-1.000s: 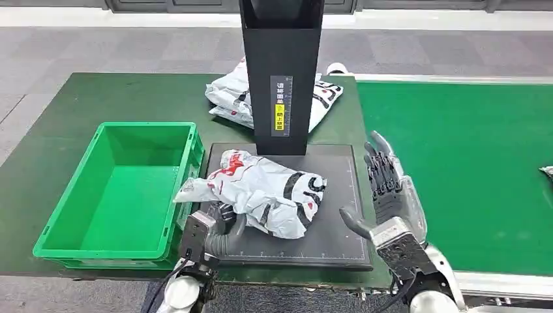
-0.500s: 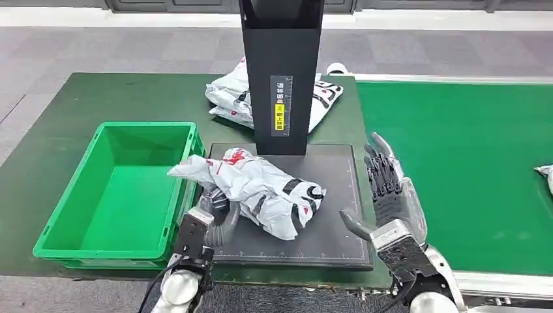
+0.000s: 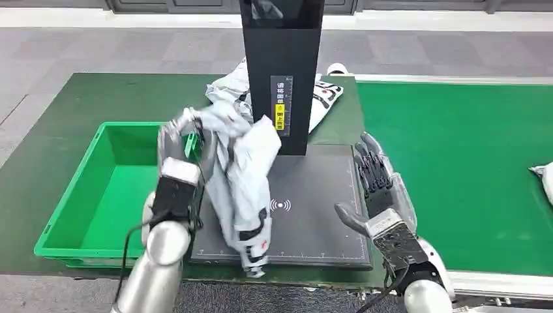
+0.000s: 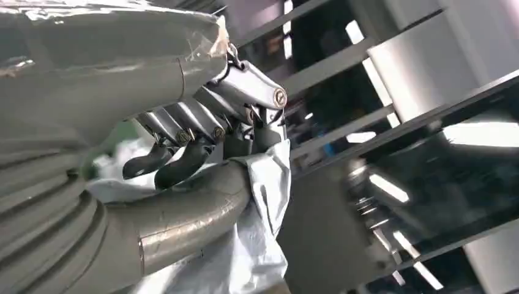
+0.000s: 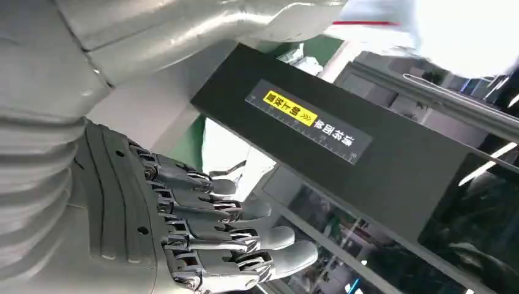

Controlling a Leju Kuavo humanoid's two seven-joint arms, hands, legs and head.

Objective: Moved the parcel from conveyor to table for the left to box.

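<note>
Head view: the left hand (image 3: 177,140) grips the white parcel (image 3: 240,176), which hangs lifted above the black scanner pad (image 3: 313,215), beside the green crate (image 3: 72,215). The left wrist view shows fingers (image 4: 183,165) clamped on the plastic. The right hand (image 3: 378,189) hovers empty, fingers extended, over the pad's edge on the counter (image 3: 78,98).

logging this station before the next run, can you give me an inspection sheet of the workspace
surface: green table carrying a black scan pad
job's things: parcel lifted off the pad, hanging beside the green crate, which holds nothing
clutter: second parcel behind the black post
hands: left hand grips the parcel; right hand open, fingers apart
cables: black cable along the left arm
surroundings: green conveyor with another parcel at its edge
</note>
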